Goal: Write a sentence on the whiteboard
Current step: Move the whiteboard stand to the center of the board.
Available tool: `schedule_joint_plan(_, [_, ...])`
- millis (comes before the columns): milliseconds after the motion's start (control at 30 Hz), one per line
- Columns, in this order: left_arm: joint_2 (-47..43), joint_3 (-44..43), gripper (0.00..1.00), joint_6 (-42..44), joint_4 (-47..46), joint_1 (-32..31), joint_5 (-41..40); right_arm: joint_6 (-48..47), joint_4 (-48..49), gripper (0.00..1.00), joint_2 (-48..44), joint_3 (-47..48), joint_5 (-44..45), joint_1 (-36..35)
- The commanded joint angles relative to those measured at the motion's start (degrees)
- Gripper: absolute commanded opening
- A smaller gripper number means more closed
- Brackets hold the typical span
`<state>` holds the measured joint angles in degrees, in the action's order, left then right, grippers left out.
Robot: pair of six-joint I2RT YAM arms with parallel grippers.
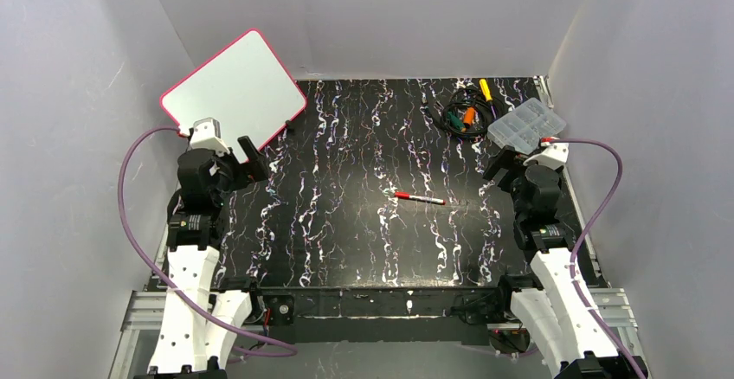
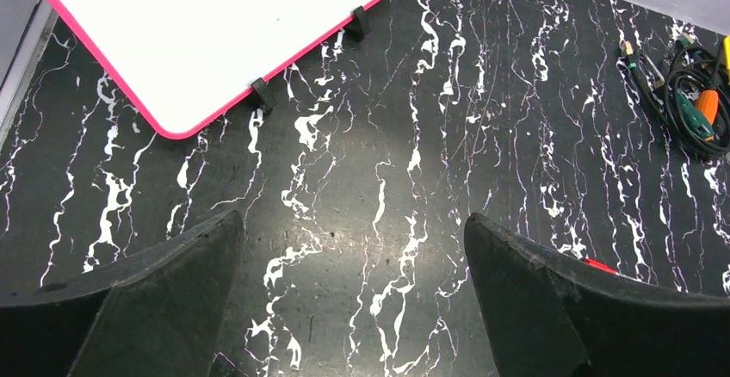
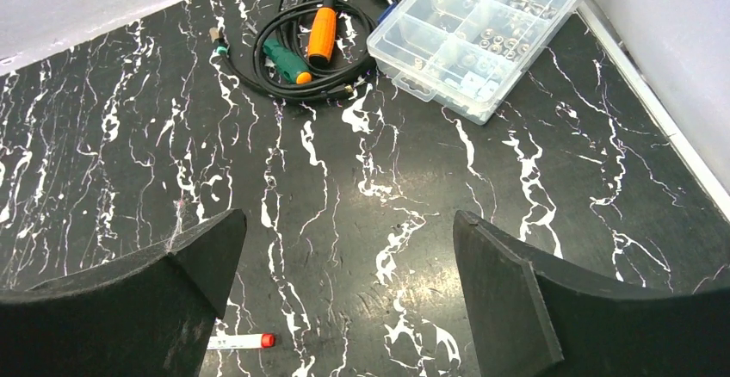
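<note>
Flat white pink-bordered whiteboard [image 1: 232, 89] at 10 o'clock: blank, likely light, stiff | slim red-and-white marker [image 1: 419, 197] centre: suits mid-barrel pinch | left gripper [image 2: 353, 239], right gripper [image 3: 349, 231]: spread wide, empty

The whiteboard [image 1: 232, 85] stands at the far left of my table [image 1: 363, 249]. It is a white rectangle with rounded corners and a thin pink-red border. It is turned at a slant to the table's edges, and its lower long edge meets the black marbled surface on two small black clips [image 2: 262, 95]. Its upper part rises in front of the left wall [image 1: 69, 93], though I cannot tell whether it touches there. Seen from my left wrist, the face shows plain white.
</note>
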<state>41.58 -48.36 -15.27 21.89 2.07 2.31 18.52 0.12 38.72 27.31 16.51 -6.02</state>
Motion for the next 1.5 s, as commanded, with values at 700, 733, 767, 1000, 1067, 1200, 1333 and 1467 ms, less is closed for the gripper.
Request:
schedule_joint_plan(700, [34.44, -7.03, 0.98, -4.32, -2.38, -3.36, -7.75, 0.28, 0.98, 0.99, -1.68, 2.91, -3.41, 0.05])
schedule_joint_plan(733, [36.21, -7.28, 0.98, -4.75, -3.60, -3.50, -9.13, 0.24, 1.12, 0.99, -1.86, 2.68, -3.41, 0.05])
schedule_joint_plan(767, [38.34, -7.54, 0.98, -5.41, -4.43, -3.43, -10.60, 0.20, 1.19, 0.99, -1.88, 2.65, -3.23, 0.05])
schedule_joint_plan(1000, [48.35, -9.36, 0.89, -10.45, -10.26, -3.40, -17.84, -0.24, 0.88, 0.99, -2.71, 2.71, -3.47, 0.05])
schedule_joint_plan(1067, [49.19, -9.03, 0.77, -11.61, -12.36, -3.47, -19.67, -0.24, 1.21, 0.99, -2.87, 2.43, -3.19, 0.05])
schedule_joint_plan(1200, [50.66, -8.36, 0.64, -13.13, -15.40, -3.47, -24.17, -0.33, 1.87, 0.99, -2.39, 2.13, -3.09, 0.05])
schedule_joint_plan(1333, [52.56, -8.48, 0.48, -13.49, -16.94, -3.45, -25.43, -0.46, 2.44, 0.99, -1.35, 2.03, -3.48, 0.05])
schedule_joint_plan(1467, [55.20, -11.34, 0.45, -13.28, -16.04, -3.43, -25.29, -0.51, 3.01, 0.99, -0.59, 1.96, -3.79, 0.05])
